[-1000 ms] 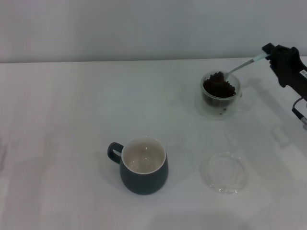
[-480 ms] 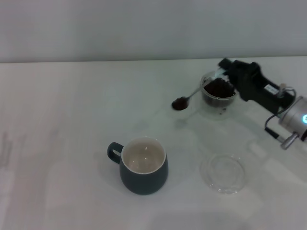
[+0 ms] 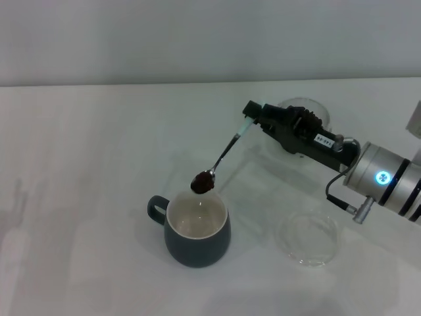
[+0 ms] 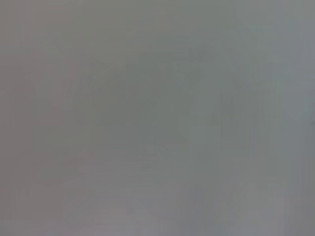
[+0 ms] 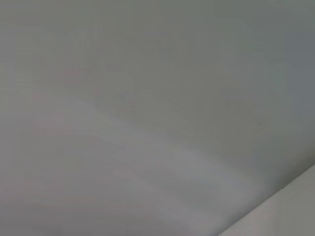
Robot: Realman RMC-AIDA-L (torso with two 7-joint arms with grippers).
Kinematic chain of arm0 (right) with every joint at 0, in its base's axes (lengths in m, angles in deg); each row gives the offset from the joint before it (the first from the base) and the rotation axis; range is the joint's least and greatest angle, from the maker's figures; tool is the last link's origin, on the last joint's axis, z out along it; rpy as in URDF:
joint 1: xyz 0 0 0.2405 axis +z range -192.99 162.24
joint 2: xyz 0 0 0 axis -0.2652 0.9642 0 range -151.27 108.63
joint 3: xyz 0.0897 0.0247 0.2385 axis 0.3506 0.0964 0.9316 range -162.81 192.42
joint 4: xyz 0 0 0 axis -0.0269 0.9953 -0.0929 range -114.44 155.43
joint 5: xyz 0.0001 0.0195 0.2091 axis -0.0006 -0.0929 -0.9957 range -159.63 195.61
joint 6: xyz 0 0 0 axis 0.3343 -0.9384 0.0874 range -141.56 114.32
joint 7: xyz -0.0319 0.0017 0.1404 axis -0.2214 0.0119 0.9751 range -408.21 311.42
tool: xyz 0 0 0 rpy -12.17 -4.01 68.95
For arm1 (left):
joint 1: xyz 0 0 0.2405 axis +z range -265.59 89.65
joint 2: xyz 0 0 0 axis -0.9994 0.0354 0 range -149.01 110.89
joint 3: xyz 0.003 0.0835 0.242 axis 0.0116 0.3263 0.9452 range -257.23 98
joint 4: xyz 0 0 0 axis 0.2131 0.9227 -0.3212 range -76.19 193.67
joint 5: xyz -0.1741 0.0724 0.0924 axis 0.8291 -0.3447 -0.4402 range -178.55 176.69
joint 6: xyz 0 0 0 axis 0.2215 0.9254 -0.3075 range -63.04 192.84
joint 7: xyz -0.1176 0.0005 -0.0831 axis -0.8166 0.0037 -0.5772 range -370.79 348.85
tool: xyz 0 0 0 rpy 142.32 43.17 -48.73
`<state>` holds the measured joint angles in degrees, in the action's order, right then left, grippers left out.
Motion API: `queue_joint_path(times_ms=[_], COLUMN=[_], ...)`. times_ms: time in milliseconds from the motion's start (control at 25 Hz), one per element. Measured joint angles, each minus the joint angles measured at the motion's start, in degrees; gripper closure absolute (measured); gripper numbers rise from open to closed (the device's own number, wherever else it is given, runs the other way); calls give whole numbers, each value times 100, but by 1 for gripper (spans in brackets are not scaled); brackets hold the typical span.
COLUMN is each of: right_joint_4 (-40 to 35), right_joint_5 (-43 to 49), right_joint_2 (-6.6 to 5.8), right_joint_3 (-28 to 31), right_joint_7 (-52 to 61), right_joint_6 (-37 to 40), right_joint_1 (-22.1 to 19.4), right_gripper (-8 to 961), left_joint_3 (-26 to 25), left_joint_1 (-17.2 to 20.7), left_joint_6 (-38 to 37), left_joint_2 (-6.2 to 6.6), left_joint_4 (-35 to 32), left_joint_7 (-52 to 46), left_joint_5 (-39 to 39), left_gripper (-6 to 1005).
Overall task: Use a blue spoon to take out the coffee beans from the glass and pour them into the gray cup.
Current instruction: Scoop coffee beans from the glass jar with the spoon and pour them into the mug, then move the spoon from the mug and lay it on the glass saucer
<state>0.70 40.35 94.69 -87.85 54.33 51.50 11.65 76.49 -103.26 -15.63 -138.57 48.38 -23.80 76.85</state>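
In the head view my right gripper (image 3: 253, 117) is shut on the pale blue handle of the blue spoon (image 3: 225, 154). The spoon slopes down to the left. Its bowl carries a small heap of coffee beans (image 3: 203, 182) just above the far rim of the gray cup (image 3: 196, 228). The cup stands upright with its handle to the left and its cream inside looks bare. The glass (image 3: 301, 110) stands behind the right arm, which hides most of it; only its clear far rim shows. My left gripper is out of view.
A flat clear glass saucer (image 3: 307, 237) lies on the white table (image 3: 85, 164) to the right of the cup, under the right forearm. A pale wall runs along the table's far edge. Both wrist views show only a plain gray surface.
My right arm has swung left from the glass. The spoon, loaded with beans, has moved from beside the glass to just over the gray cup's rim.
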Motion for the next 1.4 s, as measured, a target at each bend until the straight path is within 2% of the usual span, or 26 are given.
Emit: queue_joint_path(times_ms=[600, 960, 1080, 1240, 1320, 1400], right_joint_4=[-299, -318, -209, 240, 520, 762], right_joint_5=[-33, -18, -62, -73, -56, -36], right_joint_2=[17, -33, -81, -166, -269, -445], right_joint_3=[-282, -396, -159, 638, 1018, 1184], right_joint_7=[-2178, -3573, -3559, -3265, -2930, -2718], right_joint_6=[36, 644, 1060, 1928, 2244, 2280], right_joint_1=[-26, -114, -218, -435, -553, -639], right_gripper=[806, 806, 806, 806, 806, 806], left_joint_3=[0, -1, -1, -1, -4, -15], left_joint_1=[-33, -108, -120, -125, -125, -125], left_joint_6=[227, 282, 284, 284, 285, 285], left_joint_2=[15, 27, 26, 25, 24, 24], left_joint_4=[3, 16, 16, 25, 26, 25], left_joint_7=[0, -1, 0, 0, 0, 0], left_joint_5=[-18, -18, -18, -16, -14, -6], left_gripper=[255, 254, 254, 254, 254, 254])
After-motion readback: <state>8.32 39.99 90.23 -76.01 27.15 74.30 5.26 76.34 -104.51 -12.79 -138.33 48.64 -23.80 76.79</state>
